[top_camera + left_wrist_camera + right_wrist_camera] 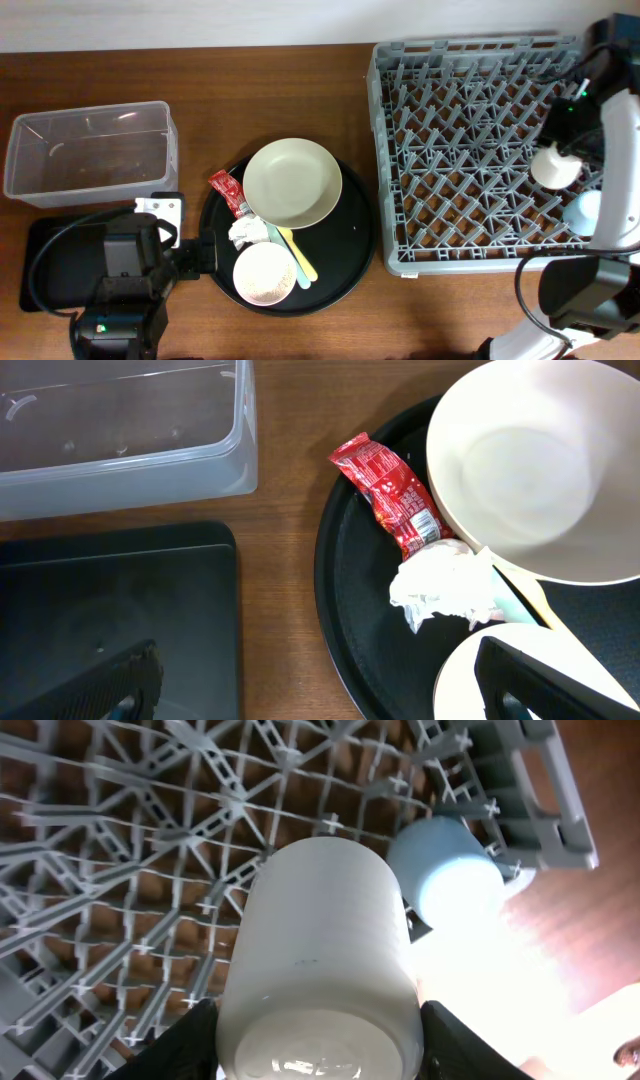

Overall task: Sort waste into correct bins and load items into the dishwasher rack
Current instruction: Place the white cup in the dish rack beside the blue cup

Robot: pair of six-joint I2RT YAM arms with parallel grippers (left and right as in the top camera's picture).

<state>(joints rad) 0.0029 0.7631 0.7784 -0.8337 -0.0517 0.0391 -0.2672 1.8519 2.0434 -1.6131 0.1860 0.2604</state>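
The white cup [320,960] is hanging clamped in the right claw [320,1055] over the right side of the dishwasher rack [380,150], just beside the light blue cup [455,870]; it is calling for a slow, steady lowering between pegs, clear of that neighbour. The right wrist view is showing that grip closely, while the left wrist view is showing the left claw [320,690] spread apart, empty, near the red sauce packet [390,495].

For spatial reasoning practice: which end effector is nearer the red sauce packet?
Left. The left end effector hangs close to the red sauce packet; the right end effector holds the white cup over the rack.
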